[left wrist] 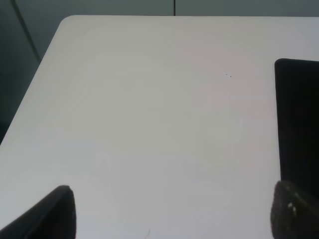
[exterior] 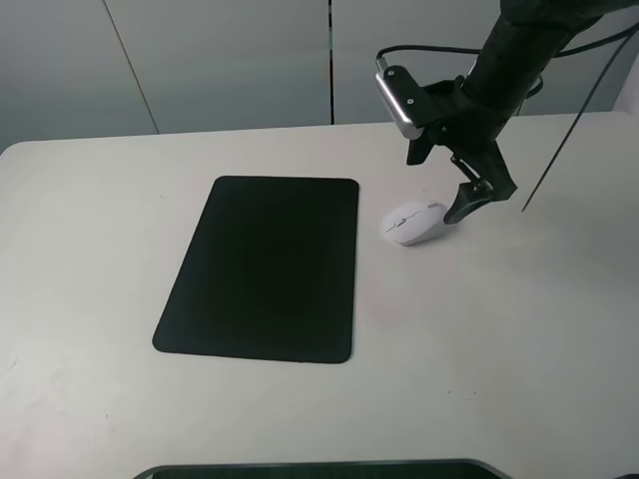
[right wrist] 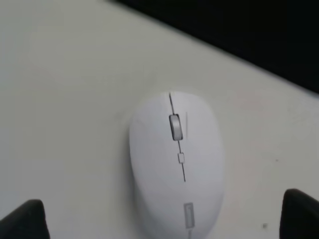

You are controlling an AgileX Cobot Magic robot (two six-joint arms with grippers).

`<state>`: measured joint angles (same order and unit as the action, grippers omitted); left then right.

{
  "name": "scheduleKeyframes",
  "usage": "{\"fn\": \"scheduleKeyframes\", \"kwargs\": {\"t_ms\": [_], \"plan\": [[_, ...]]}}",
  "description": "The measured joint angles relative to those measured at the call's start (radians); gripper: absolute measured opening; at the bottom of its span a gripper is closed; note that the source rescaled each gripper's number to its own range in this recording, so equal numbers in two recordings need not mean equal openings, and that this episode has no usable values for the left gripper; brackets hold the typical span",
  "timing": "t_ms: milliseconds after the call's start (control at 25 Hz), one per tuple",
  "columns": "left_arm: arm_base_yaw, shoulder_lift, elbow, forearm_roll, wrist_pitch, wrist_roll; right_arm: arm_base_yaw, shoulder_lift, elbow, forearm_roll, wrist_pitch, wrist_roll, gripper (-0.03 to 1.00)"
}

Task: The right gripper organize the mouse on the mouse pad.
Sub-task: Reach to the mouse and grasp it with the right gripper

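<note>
The white mouse point(exterior: 414, 223) lies on the white table just right of the black mouse pad point(exterior: 265, 264), off the pad. My right gripper point(exterior: 439, 187) hangs over the mouse's right end with its fingers spread. In the right wrist view the mouse point(right wrist: 174, 159) lies between the two black fingertips point(right wrist: 25, 219), which do not touch it, and the pad's edge point(right wrist: 249, 30) shows beyond it. My left gripper point(left wrist: 172, 214) is open and empty over bare table, with the pad's edge point(left wrist: 299, 119) beside it. The left gripper is out of the exterior view.
The white table point(exterior: 499, 349) runs back to grey wall panels. A black cable point(exterior: 569, 130) trails from the right arm down to the table. A dark rounded object point(exterior: 319, 469) sits at the table's front edge.
</note>
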<state>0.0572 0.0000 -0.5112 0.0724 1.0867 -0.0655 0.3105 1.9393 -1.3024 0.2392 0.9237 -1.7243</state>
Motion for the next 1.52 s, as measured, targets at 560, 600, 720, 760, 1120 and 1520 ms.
{"fn": "scheduleKeyframes", "kwargs": {"t_ms": [560, 600, 720, 760, 1120, 1520], "plan": [[0.000, 0.000, 0.000, 0.000, 0.000, 0.000, 0.004, 0.134, -0.002, -0.018, -0.122, -0.063, 1.00], [0.000, 0.000, 0.000, 0.000, 0.000, 0.000, 0.004, 0.141, -0.002, -0.018, -0.132, -0.065, 1.00], [0.000, 0.000, 0.000, 0.000, 0.000, 0.000, 0.004, 0.161, -0.002, -0.018, -0.166, -0.066, 1.00], [0.000, 0.000, 0.000, 0.000, 0.000, 0.000, 0.004, 0.168, -0.002, -0.018, -0.169, -0.066, 1.00], [0.000, 0.000, 0.000, 0.000, 0.000, 0.000, 0.004, 0.217, -0.076, -0.013, -0.155, -0.052, 1.00], [0.000, 0.000, 0.000, 0.000, 0.000, 0.000, 0.004, 0.226, -0.101, -0.045, -0.049, 0.045, 1.00]]}}
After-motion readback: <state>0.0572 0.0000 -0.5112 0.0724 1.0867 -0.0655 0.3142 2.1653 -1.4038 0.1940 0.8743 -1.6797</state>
